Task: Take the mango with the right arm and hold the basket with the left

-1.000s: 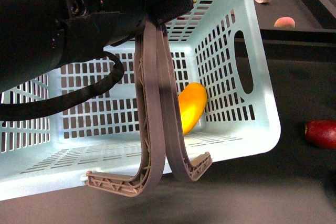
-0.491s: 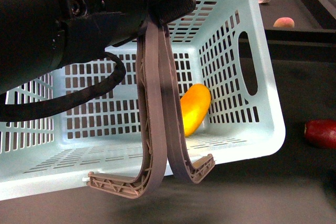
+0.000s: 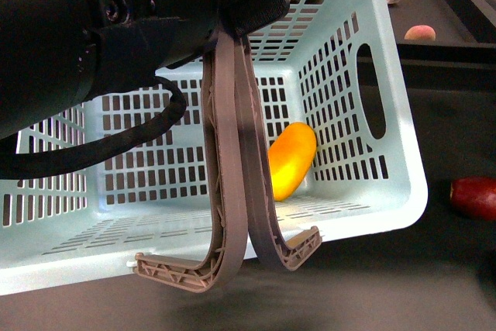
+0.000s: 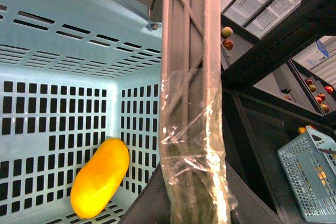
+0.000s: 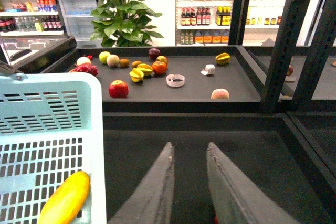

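In basket right corner: mango | left end effector clamps handles, lifting, we judge | right end effector ajar, empty

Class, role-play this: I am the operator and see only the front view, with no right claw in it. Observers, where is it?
Observer: Right wrist view: the right claw hangs outside the basket, jaws slightly apart, nothing between them.
Operator: And the handles?
Observer: Left wrist view: clear plastic film is wrapped round the handles.
Operator: Anything else?
Observer: A second aqua basket, apart from ours.
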{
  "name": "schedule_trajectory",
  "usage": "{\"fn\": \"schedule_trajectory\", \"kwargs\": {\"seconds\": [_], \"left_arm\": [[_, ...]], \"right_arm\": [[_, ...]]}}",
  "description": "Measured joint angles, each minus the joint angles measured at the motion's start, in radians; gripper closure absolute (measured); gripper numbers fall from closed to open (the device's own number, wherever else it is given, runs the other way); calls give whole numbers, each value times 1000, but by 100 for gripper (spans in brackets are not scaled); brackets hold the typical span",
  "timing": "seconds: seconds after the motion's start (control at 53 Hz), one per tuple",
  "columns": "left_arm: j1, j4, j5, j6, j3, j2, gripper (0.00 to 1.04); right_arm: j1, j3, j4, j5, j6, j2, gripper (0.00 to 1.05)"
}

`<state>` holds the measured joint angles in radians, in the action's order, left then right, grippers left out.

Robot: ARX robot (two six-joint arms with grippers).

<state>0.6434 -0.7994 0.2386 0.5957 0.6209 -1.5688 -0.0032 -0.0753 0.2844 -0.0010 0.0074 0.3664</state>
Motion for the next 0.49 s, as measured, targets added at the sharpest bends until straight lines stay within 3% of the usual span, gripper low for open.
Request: {"fn": "schedule_trajectory", "kwargs": {"seconds": [0.132, 0.491], "left_arm": [[0, 0, 0, 0, 0, 0, 97], [0, 0, 1, 0, 0, 0, 97]], "right_arm": [[0, 14, -21, 0, -3, -41, 103], [0, 71, -63, 0, -6, -144, 103]]}}
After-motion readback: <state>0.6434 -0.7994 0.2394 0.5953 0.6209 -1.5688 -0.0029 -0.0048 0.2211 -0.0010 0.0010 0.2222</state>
